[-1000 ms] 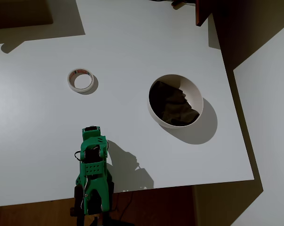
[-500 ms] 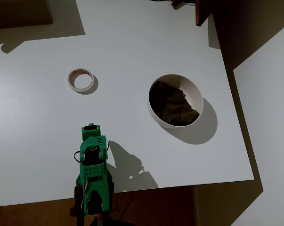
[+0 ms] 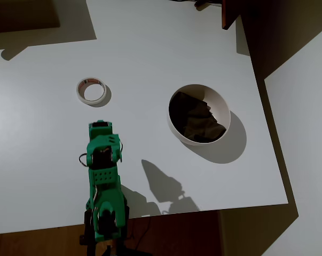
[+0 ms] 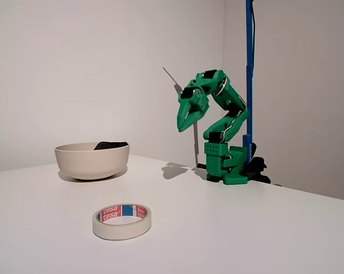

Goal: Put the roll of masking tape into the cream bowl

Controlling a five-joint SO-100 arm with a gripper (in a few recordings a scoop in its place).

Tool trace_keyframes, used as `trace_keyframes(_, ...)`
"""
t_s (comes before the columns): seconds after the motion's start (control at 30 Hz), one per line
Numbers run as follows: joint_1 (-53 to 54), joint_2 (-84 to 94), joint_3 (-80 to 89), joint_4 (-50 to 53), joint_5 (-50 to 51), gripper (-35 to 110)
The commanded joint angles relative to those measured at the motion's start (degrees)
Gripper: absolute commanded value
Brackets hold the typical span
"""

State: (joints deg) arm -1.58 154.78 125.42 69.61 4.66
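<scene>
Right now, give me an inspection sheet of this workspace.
Surface: white table, matte, with hard shadows.
Job's things: roll of masking tape lies flat, apart from the cream bowl; the bowl holds something dark.
Clutter: nothing seen on the tabletop.
End effector: green end effector raised above the table, pointing down, holding nothing; its jaws are shut.
Cables: dark wires at the arm base.
Surroundings: blue pole behind the arm, plain white walls.
</scene>
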Motion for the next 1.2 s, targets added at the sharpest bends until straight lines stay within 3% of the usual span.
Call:
trace_keyframes(0.0, -1.0, -13.8, -15.2, 2.3, 1.1, -8)
trace_keyframes(0.57, -1.0, -59.5, -61.2, 16.2, 1.4, -8)
trace_keyframes(0.6, -1.1, -60.7, -62.1, 16.3, 1.8, -5)
trace_keyframes(0.67, -2.1, -62.1, -62.6, 16.3, 1.8, 23)
trace_keyframes(0.7, -2.9, -62.3, -62.6, 16.3, 1.3, 30)
trace_keyframes(1.17, -3.6, -71.3, -63.0, 12.8, 1.0, 24)
